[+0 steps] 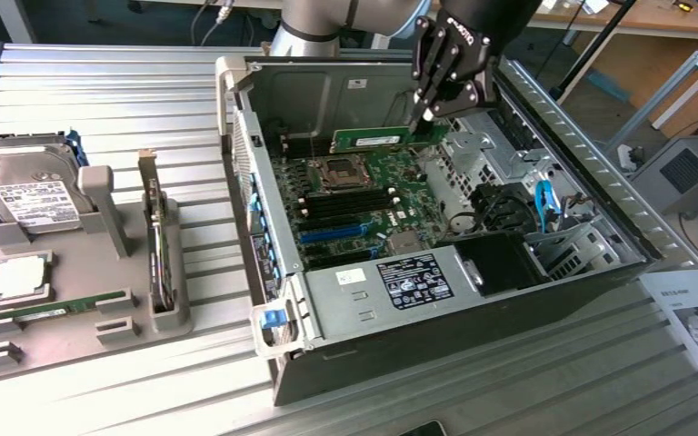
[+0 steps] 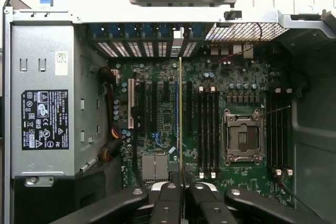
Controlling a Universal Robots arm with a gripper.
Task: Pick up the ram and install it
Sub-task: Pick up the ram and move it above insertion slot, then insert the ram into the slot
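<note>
1. Gripper (image 1: 425, 118): black two-finger unit on the single arm, hanging over the far part of the open computer case (image 1: 324, 86). The jaws are closed on the ram. From the wrist, the fingers (image 2: 168, 203) are seen pinching it across its two flat faces.
2. Ram (image 1: 371, 139): green stick with a white label, carried on edge in the air above the motherboard (image 1: 380, 186) and seated in no slot. The grip seems to sit near its end toward the exterior view's right. The rest of the stick reaches toward the exterior view's left.
3. Long axis: level, and by eye roughly parallel to the memory slots (image 1: 346, 203).
4. Memory slots: black, apparently empty, lying just near of the processor socket (image 1: 337, 168). They are lower than the held stick and nearer than it.
5. Offset, wrist view: the ram (image 2: 180, 119) shows as a thin edge-on line. It runs alongside the memory slots (image 2: 208, 129) on the side away from the processor socket (image 2: 242, 136), not over them.
6. Judgement: direction matches the slots, but the stick sits high and to one side of them. How far to the side cannot be told.
7. Spare green stick (image 1: 52, 312): lies in the grey tray (image 1: 143, 329), well apart at the exterior view's left.
</note>
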